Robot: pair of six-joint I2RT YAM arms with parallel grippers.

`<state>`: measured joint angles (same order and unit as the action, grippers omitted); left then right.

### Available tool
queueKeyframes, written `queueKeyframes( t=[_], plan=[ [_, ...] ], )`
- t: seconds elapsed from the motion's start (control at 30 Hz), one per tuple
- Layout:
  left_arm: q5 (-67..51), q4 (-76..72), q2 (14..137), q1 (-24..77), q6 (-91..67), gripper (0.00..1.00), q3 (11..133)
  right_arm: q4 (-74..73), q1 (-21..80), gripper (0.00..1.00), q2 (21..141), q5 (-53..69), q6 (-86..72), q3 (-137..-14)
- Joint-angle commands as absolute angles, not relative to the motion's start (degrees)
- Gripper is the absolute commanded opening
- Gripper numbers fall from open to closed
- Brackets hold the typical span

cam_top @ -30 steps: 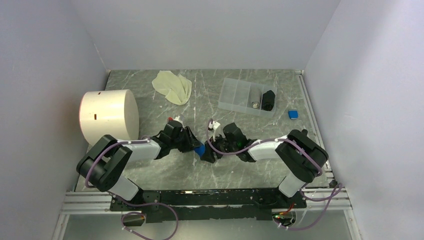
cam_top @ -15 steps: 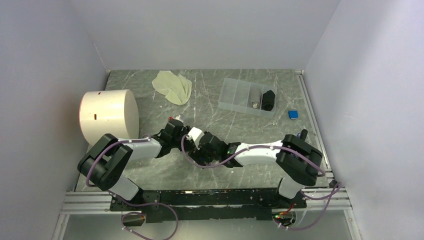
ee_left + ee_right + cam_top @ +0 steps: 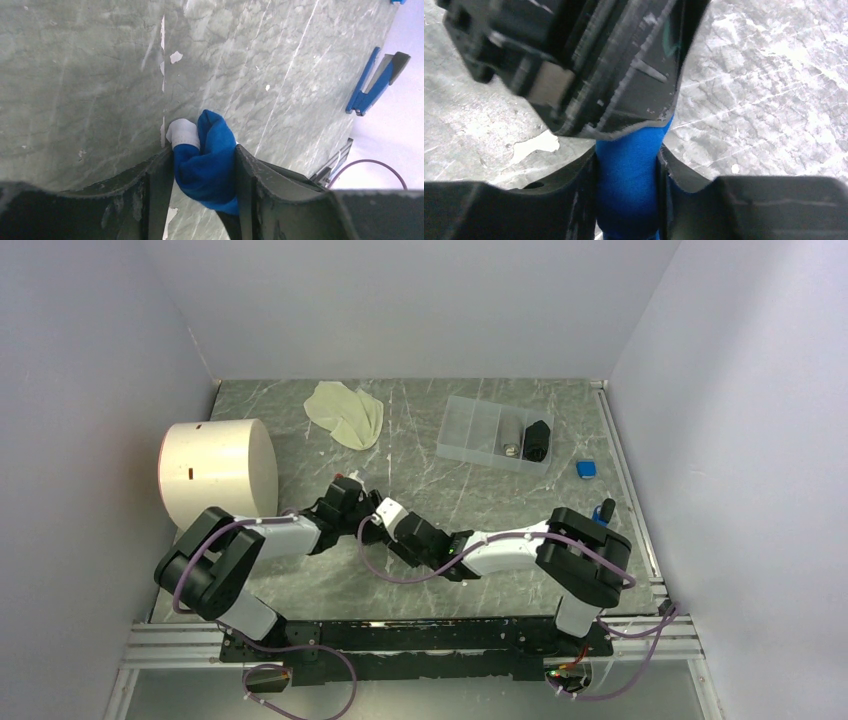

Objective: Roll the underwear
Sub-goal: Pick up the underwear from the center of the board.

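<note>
The tabletop (image 3: 300, 590) is a hard, grey-green slab veined in white like marble, with small chipped white flecks. The blue underwear (image 3: 212, 130) is soft, matte royal-blue knit, bunched into a thick rounded wad with a strip of white edging (image 3: 182, 132) folded at its left side. It sits a little left of the tabletop's middle and nearer the near edge than the far one. The top view hides it under the 2 wrists.

The left gripper (image 3: 204, 156) is clenched on this wad, its 2 black, rough-surfaced fingers pressing the cloth from both sides while the rounded end pokes out past the tips over the slab. The right gripper (image 3: 626, 152) is likewise clamped on the blue underwear, with a smooth taut band of the cloth squeezed between its 2 fingers. The left gripper's ribbed black housing looms just above that band in the right wrist view, so the 2 tools meet tip to tip on the same garment.

The cream underwear (image 3: 345, 413) lies crumpled and flat near the far edge, left of centre, well apart from both grippers. A white drum-shaped cylinder (image 3: 217, 472) stands at the left edge. A clear, partitioned plastic tray (image 3: 470, 427) sits near the far edge toward the right, and 1 small hard blue block (image 3: 586, 469) lies near the right edge.
</note>
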<state>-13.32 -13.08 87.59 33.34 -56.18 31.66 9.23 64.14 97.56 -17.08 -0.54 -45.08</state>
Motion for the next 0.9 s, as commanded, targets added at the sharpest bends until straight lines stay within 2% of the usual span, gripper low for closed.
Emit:
queueKeyframes(
  t=[0.0,0.1,0.13,0.17,0.27,0.37,0.67,0.87],
  plan=[
    [-15.81,-7.52,86.98,30.90,-53.19,0.56,28.09,6.92,62.32,0.32,98.44,-16.15,-2.81,-41.87],
    [-15.53,-5.19,83.52,30.46,-51.91,0.67,28.98,6.44,60.68,0.18,98.33,-15.31,-4.36,-42.52],
    [-15.09,-3.96,82.22,30.37,-51.52,0.71,29.33,6.41,59.43,0.04,98.02,-14.01,-5.36,-42.83],
    [-14.03,-2.56,80.74,30.23,-51.32,0.77,29.74,5.93,57.61,0.00,97.63,-11.22,-6.20,-43.29],
    [-10.38,2.44,74.97,29.68,-51.20,0.83,30.46,7.49,51.08,0.00,95.05,-1.52,-8.78,-42.93],
    [-5.89,6.50,68.18,29.20,-50.89,0.86,30.99,8.08,46.86,0.00,91.51,1.32,-11.46,-43.41],
    [6.53,19.23,53.12,29.26,-40.43,0.86,36.39,2.56,39.72,0.00,82.52,-5.76,-14.85,-49.97],
    [9.20,28.97,51.44,29.25,-34.71,0.98,43.87,1.22,31.55,0.00,80.43,-7.70,-15.79,-53.08]
  ],
)
